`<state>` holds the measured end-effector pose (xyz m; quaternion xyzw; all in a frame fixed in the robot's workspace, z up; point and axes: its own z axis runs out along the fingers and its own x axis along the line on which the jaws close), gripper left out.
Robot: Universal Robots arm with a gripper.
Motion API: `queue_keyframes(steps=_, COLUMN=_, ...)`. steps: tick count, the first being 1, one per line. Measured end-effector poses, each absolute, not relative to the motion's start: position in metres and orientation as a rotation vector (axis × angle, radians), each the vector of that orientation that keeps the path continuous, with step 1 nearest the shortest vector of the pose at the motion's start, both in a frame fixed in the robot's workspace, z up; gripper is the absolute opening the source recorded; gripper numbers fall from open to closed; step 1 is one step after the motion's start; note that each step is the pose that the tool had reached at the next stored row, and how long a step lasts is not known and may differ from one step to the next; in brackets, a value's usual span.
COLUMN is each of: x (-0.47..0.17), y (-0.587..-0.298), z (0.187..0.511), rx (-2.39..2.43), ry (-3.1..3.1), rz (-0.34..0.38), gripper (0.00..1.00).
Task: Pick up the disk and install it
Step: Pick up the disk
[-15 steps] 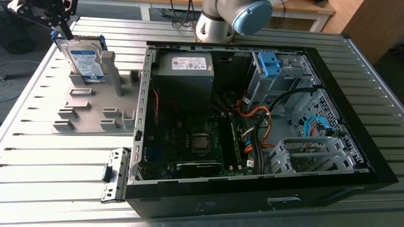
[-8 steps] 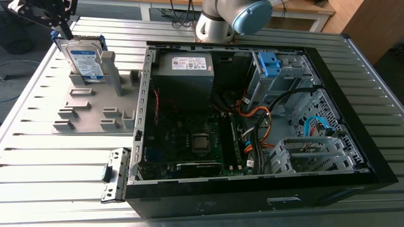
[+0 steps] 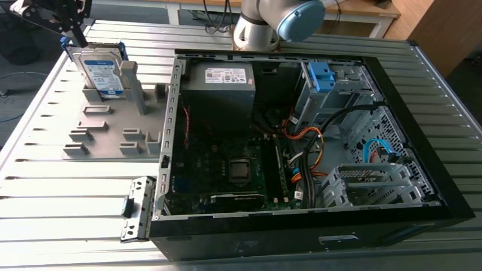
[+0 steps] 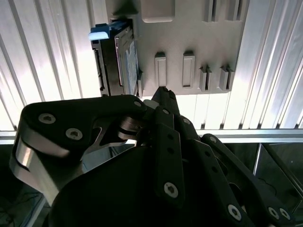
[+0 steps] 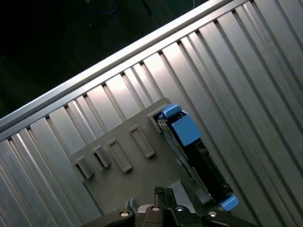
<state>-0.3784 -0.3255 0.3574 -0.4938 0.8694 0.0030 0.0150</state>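
Exterior view first: the ribbed metal table carried everything. The biggest item on it was the computer case, lying on its side with the panel off. I judged that was so the bays inside could be reached from above. Up in its far corner a metal cage sat open, with a small blue bracket at its top.

Just beside the case, towards the exterior view's left, lay the grey holder, a flat plate with raised slots. At its far end stood the disk, on edge and label facing out, not yet picked up. Parked upright like that, I judged, its two broad faces were left free to be pinched from above, with the slot keeping it from tipping.

In the first wrist view the disk ran along the holder's edge, its blue rail uppermost.

And the gripper: it hung just above the disk's top edge, a little to one side. In both wrist views the gripper looked closed, tips together, nothing between them and apart from the disk.
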Motion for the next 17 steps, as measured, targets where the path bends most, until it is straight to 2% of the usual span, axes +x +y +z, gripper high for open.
queue_keyframes(steps=17, x=-0.3784, y=-0.3255, z=0.3574, rx=-1.615, ry=2.66, rz=0.011, gripper=0.11)
